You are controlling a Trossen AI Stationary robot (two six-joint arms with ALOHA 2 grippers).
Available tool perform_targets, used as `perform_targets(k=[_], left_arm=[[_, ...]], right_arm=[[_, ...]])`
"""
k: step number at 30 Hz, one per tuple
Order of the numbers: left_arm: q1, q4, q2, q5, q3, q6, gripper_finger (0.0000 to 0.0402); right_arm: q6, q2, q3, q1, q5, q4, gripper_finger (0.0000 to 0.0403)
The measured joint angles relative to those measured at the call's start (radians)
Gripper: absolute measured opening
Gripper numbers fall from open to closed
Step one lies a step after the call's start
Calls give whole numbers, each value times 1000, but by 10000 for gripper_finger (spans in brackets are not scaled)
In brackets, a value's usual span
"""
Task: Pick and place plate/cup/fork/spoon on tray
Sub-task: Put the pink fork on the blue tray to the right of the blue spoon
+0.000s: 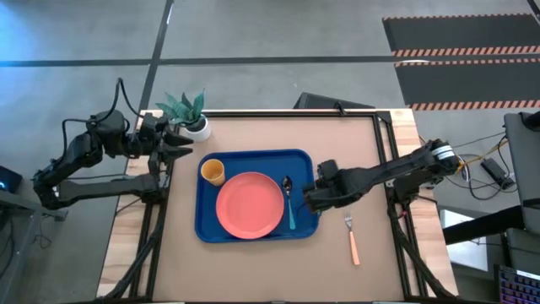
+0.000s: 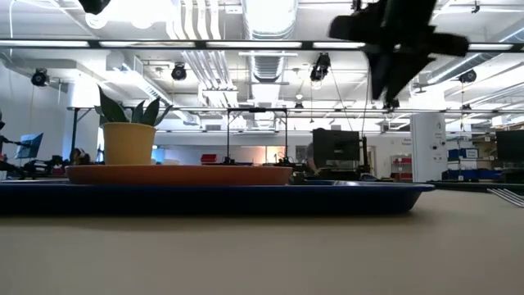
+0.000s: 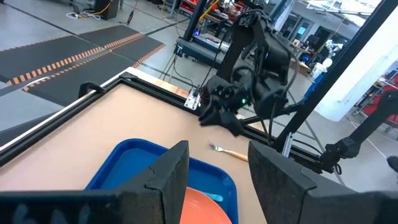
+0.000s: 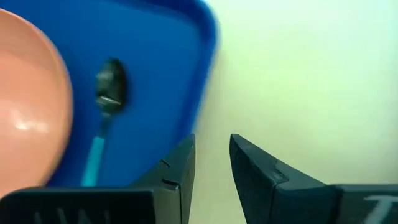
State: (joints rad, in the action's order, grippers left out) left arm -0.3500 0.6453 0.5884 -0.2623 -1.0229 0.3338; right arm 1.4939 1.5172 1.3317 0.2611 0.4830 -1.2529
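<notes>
A pale tan tabletop [image 1: 253, 262] edged by a black frame is seen on light wooden boards. Around it a grey concrete floor [image 1: 278, 34] is laid, crossed by dark seams. A black mat [image 1: 460, 63] striped with orange-and-white hazard tape is spread on the floor at the far right. A small white pot with a green plant [image 1: 192, 114] is placed at the tabletop's far left corner. Beyond, a white ceiling with exposed ducts [image 2: 270, 33] and strip lights is shown, with monitors and shelving farther back.
</notes>
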Motion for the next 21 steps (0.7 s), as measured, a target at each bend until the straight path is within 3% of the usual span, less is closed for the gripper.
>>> perform_targets(k=[6, 13, 21], left_arm=[[0, 0, 7, 0, 0, 0, 149], [0, -5, 19, 6, 0, 31, 149], [0, -14, 38, 8, 0, 47, 149]], right_arm=[[-19, -75, -24, 12, -119, -106, 91], [-66, -77, -51, 59, -241, -144, 91], [13, -69, -116, 137, -441, -151, 112]])
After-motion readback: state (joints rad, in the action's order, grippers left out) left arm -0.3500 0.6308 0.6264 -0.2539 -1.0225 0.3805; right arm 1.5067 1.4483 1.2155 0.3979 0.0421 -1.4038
